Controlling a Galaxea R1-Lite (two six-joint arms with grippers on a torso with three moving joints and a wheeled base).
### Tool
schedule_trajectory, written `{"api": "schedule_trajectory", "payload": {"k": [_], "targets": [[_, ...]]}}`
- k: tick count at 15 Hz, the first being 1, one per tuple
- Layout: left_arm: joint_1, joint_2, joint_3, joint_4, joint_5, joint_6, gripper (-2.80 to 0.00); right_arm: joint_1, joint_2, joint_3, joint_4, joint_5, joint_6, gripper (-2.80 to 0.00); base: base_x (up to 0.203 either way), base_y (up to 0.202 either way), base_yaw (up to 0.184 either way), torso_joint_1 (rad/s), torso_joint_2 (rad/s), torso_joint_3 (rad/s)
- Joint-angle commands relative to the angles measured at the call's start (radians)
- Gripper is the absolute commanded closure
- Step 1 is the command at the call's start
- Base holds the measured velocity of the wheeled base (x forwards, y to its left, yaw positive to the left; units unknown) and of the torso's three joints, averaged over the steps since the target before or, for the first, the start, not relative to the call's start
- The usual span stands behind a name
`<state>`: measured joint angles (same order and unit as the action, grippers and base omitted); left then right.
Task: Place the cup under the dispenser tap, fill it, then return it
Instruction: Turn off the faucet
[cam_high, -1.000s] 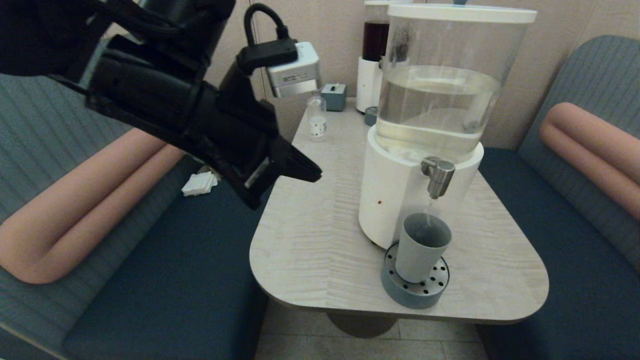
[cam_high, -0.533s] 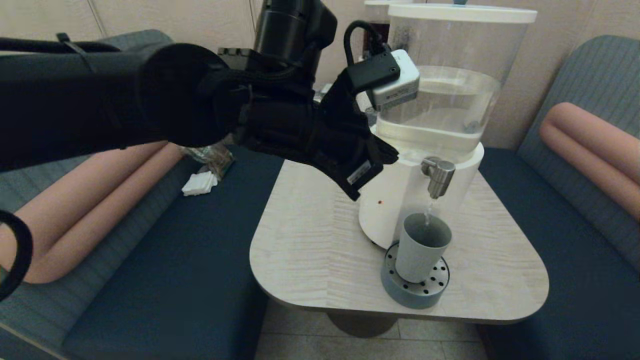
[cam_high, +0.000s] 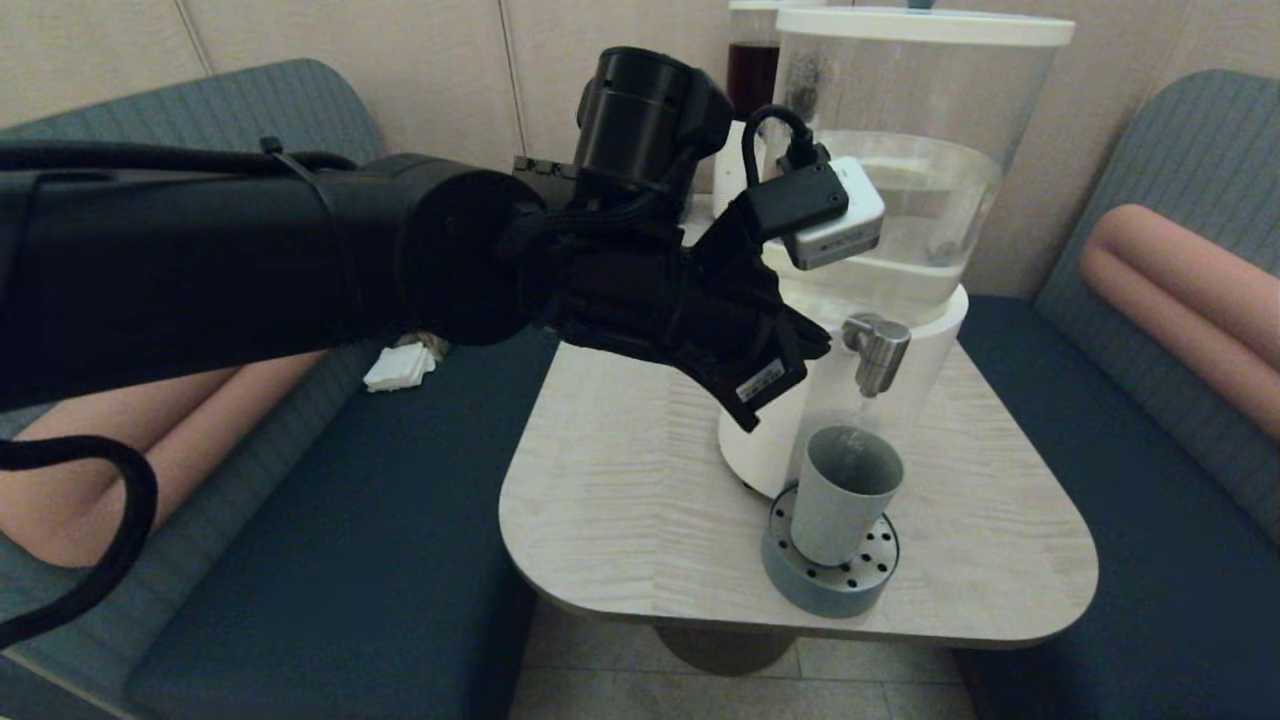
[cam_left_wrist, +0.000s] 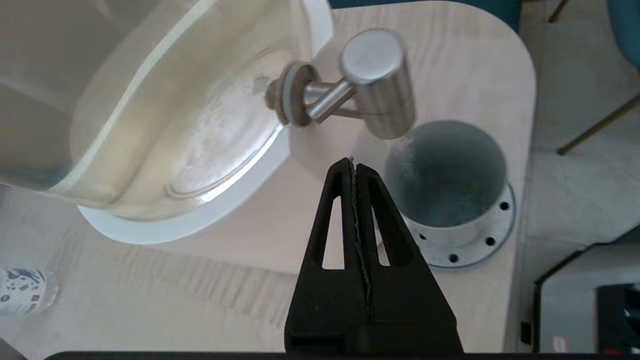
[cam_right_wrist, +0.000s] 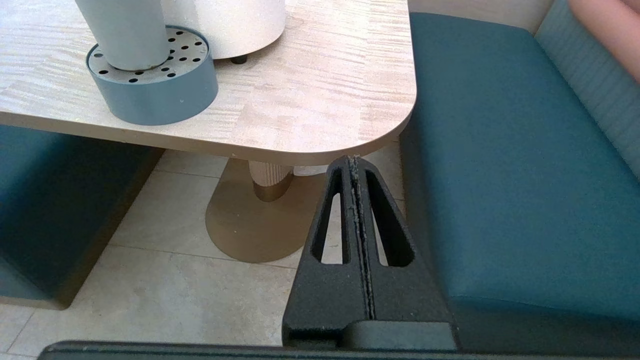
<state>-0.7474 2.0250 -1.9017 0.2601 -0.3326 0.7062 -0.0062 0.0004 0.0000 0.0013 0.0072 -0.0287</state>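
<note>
The dispenser (cam_high: 850, 300), the largest item, stood on the table (cam_high: 620, 500), its clear tank partly full over the white base. My left arm reached across in front of it at tank-bottom height. Below the tap (cam_high: 877, 350) sat the tray (cam_high: 830, 580), and on the tray stood the cup (cam_high: 845, 495), upright, directly under the nozzle. In the head view a thin stream was visible between nozzle and cup, and I could not read the fill level from the wrist view.

Procedure for the step in hand, as I judged it: operate the tap top with the tip of the left gripper (cam_left_wrist: 353, 162). The tip should come onto the flat round cap squarely from above, pressing along the nozzle's axis. A sideways push risked sliding off the steel or nudging the cup off centre. The arm should stay clear of the cup rim, which lay just below and beside the tip.

The left gripper was fully closed, its two fingers pressed flat together, holding nothing. It hovered just beside the tap and touched neither tap nor cup.

The right gripper (cam_right_wrist: 354, 162) was likewise closed and empty, parked low beyond the table edge, over the floor.
</note>
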Motion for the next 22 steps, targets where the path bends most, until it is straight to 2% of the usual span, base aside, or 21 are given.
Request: {"api": "schedule_trajectory", "payload": {"k": [1,6,13,16,22], "targets": [[-0.001,0.016,-0.001,-0.025,-0.002,0.004,0.00,0.000,0.000,0.002,0.000,0.000,0.000,0.00,0.000,0.000,0.000,0.000,0.00,0.000],[0.000,0.032,-0.002,-0.079,-0.002,-0.004,0.00,0.000,0.001,0.002,0.000,0.000,0.000,0.00,0.000,0.000,0.000,0.000,0.00,0.000],[0.000,0.038,-0.023,-0.084,0.003,-0.004,0.00,0.000,0.000,0.000,0.000,0.000,0.000,0.00,0.000,0.000,0.000,0.000,0.00,0.000],[-0.001,0.038,-0.027,-0.056,0.034,0.004,0.00,0.000,0.000,0.002,0.000,0.000,0.000,0.00,0.000,0.000,0.000,0.000,0.00,0.000],[-0.003,0.053,-0.030,-0.103,0.034,0.004,0.00,0.000,0.000,0.002,0.000,0.000,0.000,0.00,0.000,0.000,0.000,0.000,0.00,0.000]]}}
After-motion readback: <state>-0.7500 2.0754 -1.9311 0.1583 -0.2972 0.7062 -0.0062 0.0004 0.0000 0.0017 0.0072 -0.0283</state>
